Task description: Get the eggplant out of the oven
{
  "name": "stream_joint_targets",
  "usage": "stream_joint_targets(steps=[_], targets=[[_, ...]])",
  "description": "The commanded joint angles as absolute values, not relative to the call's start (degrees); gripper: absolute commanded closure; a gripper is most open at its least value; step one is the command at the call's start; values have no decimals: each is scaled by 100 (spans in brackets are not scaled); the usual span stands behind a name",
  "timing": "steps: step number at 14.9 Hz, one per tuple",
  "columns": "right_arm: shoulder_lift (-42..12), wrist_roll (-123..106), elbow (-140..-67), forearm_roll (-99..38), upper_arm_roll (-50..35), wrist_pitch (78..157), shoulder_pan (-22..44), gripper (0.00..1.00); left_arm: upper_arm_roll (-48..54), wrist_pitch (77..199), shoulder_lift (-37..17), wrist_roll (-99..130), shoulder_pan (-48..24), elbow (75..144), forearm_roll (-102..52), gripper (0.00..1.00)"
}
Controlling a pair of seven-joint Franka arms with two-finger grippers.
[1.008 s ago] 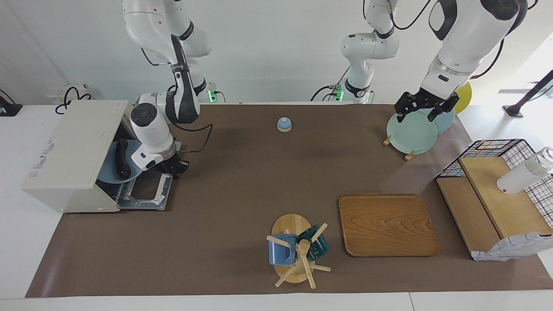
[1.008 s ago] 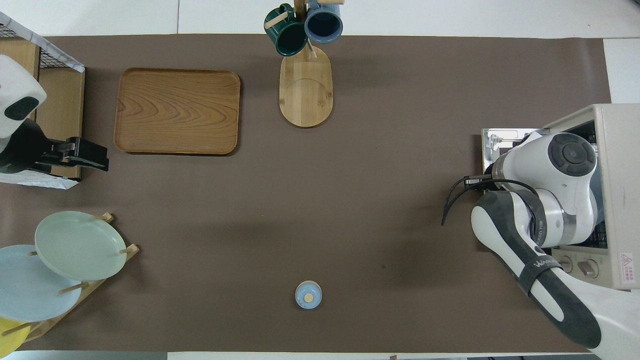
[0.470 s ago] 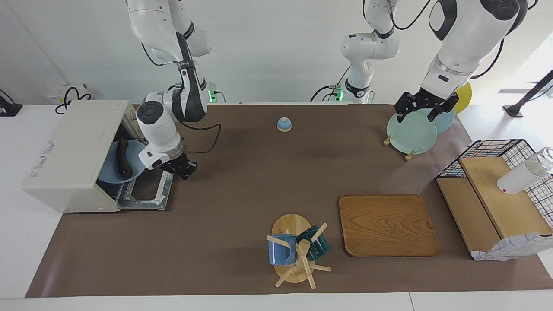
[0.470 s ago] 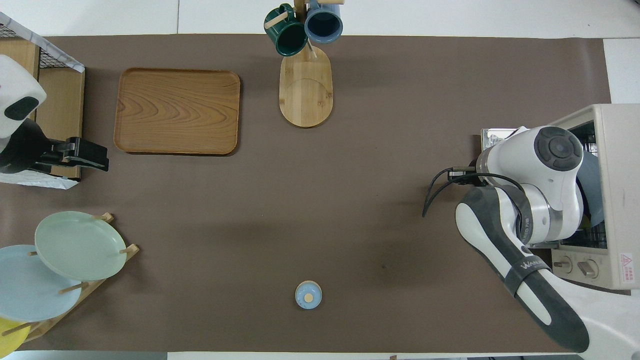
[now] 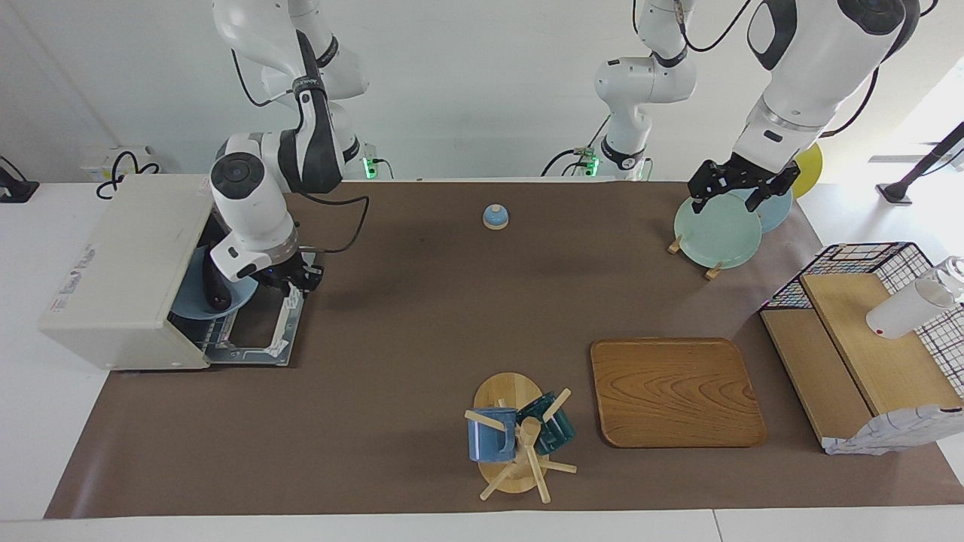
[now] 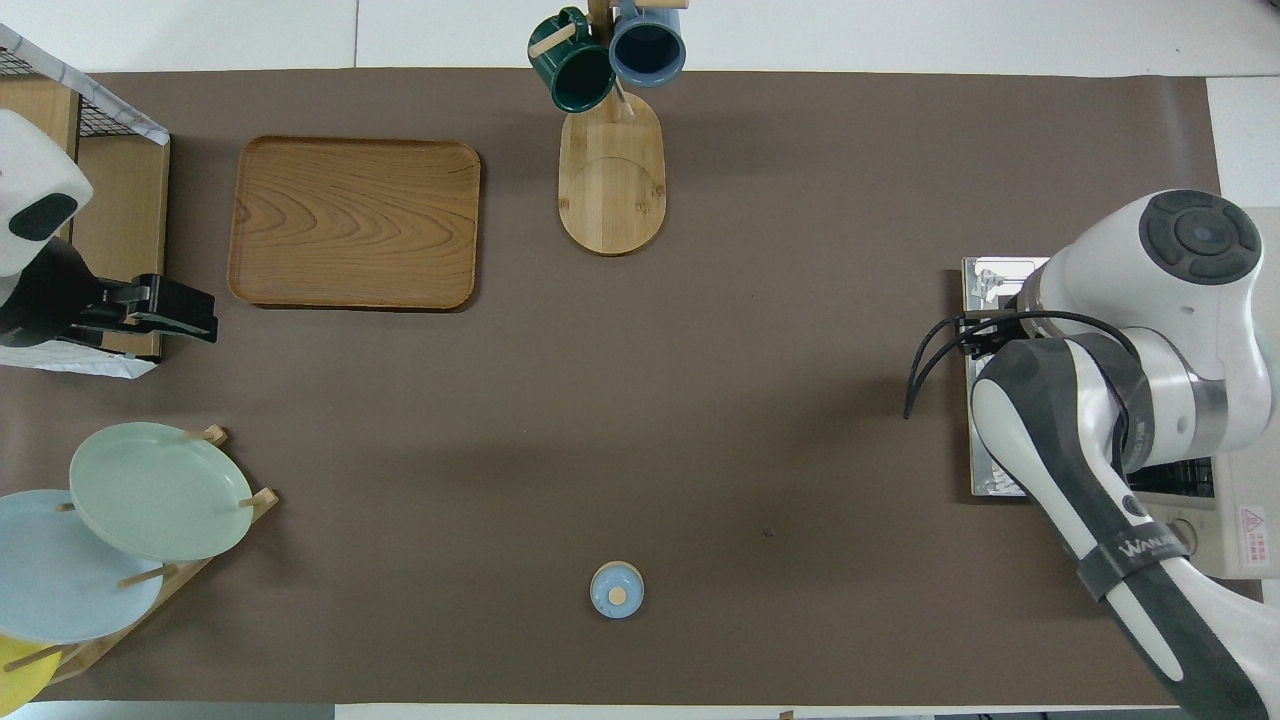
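Slim dark purple-black eggplant (image 5: 215, 290) lying on a round blue plate (image 5: 197, 297) inside the cream-white toaster oven (image 5: 124, 271), door dropped open. Right gripper (image 5: 290, 277) over the open door, fingers' gap impossible to tell. Left gripper (image 5: 742, 188) waiting high up beside the pale green plate (image 5: 715, 233), fingers spread wide, empty.

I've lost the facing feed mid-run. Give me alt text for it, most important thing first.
The right gripper hangs over the open door of the oven, beside the eggplant, which lies on a blue plate in the oven mouth. The left gripper waits, open, high up beside the plate rack at its own end of the table.
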State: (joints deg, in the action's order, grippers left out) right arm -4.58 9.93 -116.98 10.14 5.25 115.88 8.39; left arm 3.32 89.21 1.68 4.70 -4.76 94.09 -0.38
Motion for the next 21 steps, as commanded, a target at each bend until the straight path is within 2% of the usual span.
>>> stream_joint_targets(steps=[1, 3, 5, 9, 10, 11, 12, 13, 17, 21], targets=[[-281, 932, -11760, 1424, 492, 11207, 713, 50, 387, 8903, 316, 448, -396, 9527, 88, 0], [-229, 740, -11891, 1424, 475, 11293, 406, 51, 387, 8903, 316, 448, -396, 9527, 97, 0], [-150, 589, -12215, 1415, 475, 11757, 317, 52, 387, 8903, 316, 448, -396, 9527, 97, 0], [-44, 440, -12647, 1415, 475, 12383, 150, 60, 387, 8903, 316, 448, -396, 9527, 88, 0], [-44, 431, -12647, 1415, 475, 12401, 149, 65, 387, 8903, 316, 448, -396, 9527, 97, 0], [-44, 431, -12665, 1415, 475, 12401, 149, 76, 387, 8903, 316, 448, -396, 9527, 97, 0], [-35, 431, -12691, 1415, 475, 12401, 158, 96, 387, 8903, 316, 448, -396, 9527, 97, 0], [-26, 422, -12691, 1432, 475, 12384, 167, 100, 387, 8903, 316, 448, -396, 9527, 97, 0], [-26, 431, -12622, 1626, 440, 12278, 246, 100, 387, 8903, 316, 448, -396, 9527, 97, 0], [-324, 605, -11657, 1495, 378, 11447, 877, 100, 387, 8903, 316, 448, -396, 9527, 97, 0]])
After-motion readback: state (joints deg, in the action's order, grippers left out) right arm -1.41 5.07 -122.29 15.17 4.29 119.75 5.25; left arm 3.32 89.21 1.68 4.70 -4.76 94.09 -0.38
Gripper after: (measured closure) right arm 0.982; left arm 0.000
